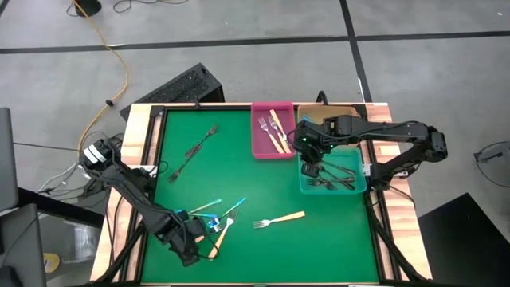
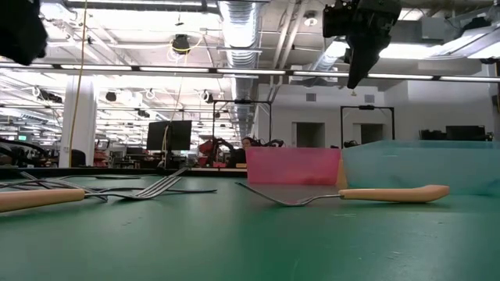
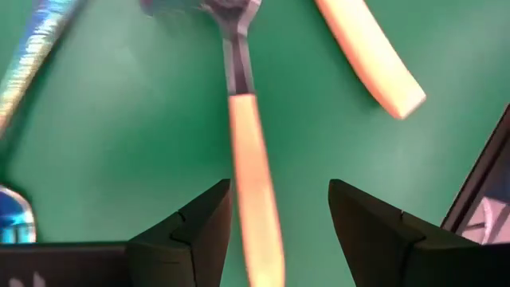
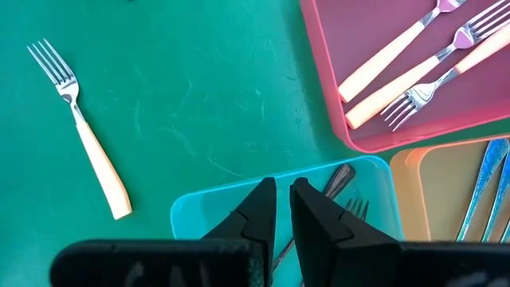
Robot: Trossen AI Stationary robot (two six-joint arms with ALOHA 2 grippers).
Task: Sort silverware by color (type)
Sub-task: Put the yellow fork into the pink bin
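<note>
My left gripper [image 1: 204, 233] is low over a cluster of forks near the table's near edge. It is open, with its fingers standing either side of a tan fork handle [image 3: 253, 175] without touching it. A second tan handle [image 3: 370, 56] and an iridescent blue fork [image 3: 36, 56] lie beside it on the green mat. My right gripper [image 4: 283, 209] is shut and empty. It hangs above the teal bin [image 1: 362, 185], which holds dark forks [image 1: 333, 179]. Another tan-handled fork [image 1: 279, 218] lies alone on the mat, and two black forks [image 1: 191, 151] lie toward the far left.
The pink tray [image 1: 259, 137] holds tan-handled forks [image 4: 398, 56]. The orange tray [image 4: 430, 199] beside it holds blue forks [image 4: 488, 171]. Both stand at the far edge next to the teal bin. Wooden rails [image 1: 143, 135] border the mat. Open mat lies at the centre [image 1: 239, 167].
</note>
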